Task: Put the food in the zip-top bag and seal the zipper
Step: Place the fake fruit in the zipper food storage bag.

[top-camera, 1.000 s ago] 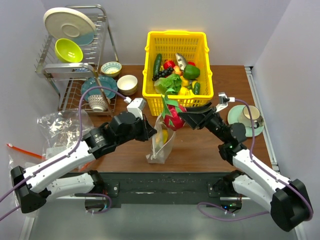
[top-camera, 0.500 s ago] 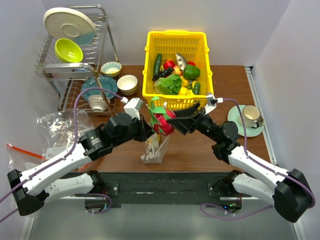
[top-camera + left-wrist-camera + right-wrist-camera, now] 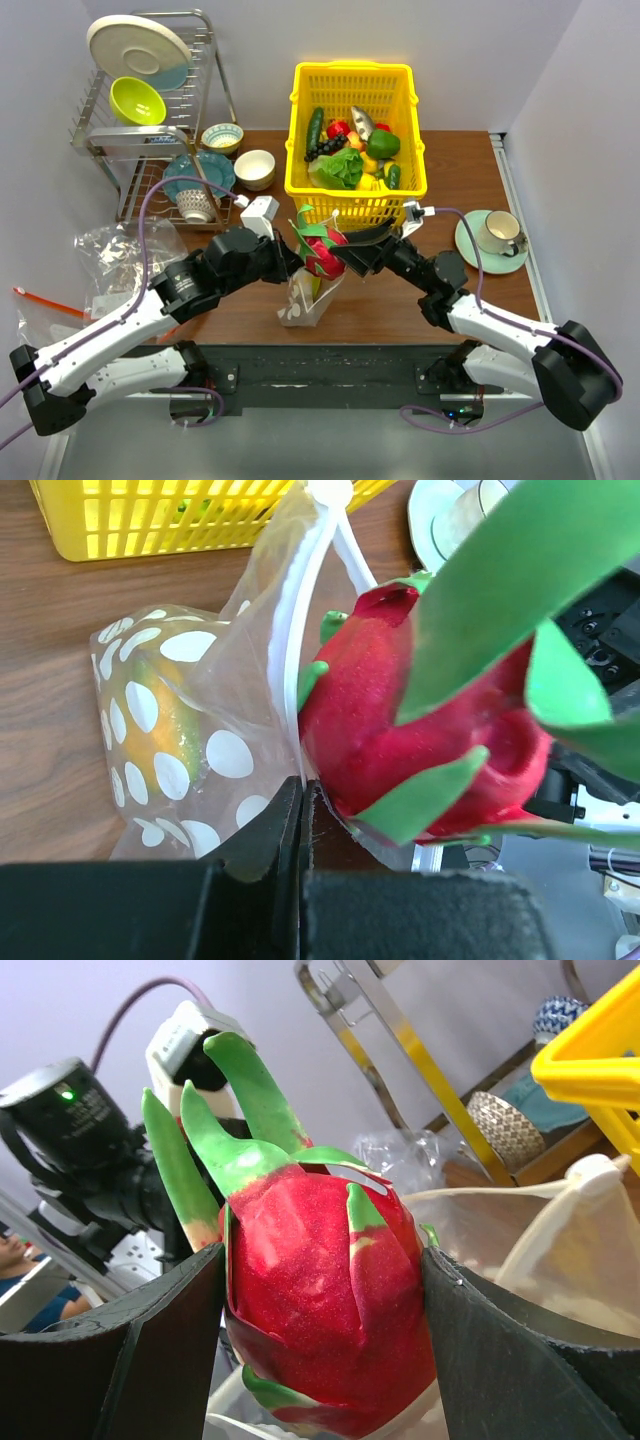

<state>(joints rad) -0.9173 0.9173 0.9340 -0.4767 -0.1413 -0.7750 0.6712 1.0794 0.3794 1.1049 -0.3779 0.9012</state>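
The zip-top bag (image 3: 303,298) hangs above the worktop (image 3: 380,305) between the 2 arms. It is clear plastic with white round dots, and a yellow-orange piece (image 3: 150,715) shows through its wall. The left hand (image 3: 302,815) is clenched on the bag's mouth edge, holding it up. At the mouth, the right hand (image 3: 325,1290) grasps the dragon fruit (image 3: 320,1300), glossy pink-red with green leafy scales, its side against the plastic. Farther back, the yellow basket (image 3: 352,72) holds green lettuce (image 3: 343,166).
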